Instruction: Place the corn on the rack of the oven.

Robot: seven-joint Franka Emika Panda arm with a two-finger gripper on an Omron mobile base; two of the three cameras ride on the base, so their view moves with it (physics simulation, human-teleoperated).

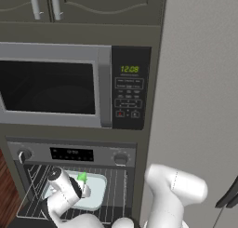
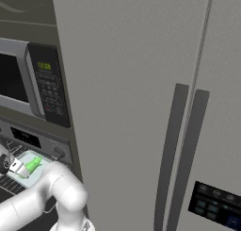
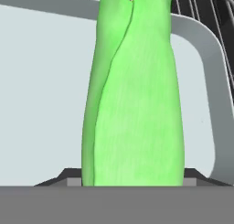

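One corn (image 3: 135, 95), bright green and streaky, long and thin at the tip, is held in the end effector (image 1: 82, 185) over one pale tray (image 1: 100, 185) with round corners. The tray sits on one wire rack (image 1: 118, 185) inside the oven (image 1: 69, 153). The fingers are visible on either side of the corn. At 12 o'clock is one microwave (image 1: 56, 85).

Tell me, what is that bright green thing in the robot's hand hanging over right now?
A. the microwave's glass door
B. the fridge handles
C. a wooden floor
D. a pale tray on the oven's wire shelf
D: the corn, in the gripper, sits above the pale tray on the rack of the oven.
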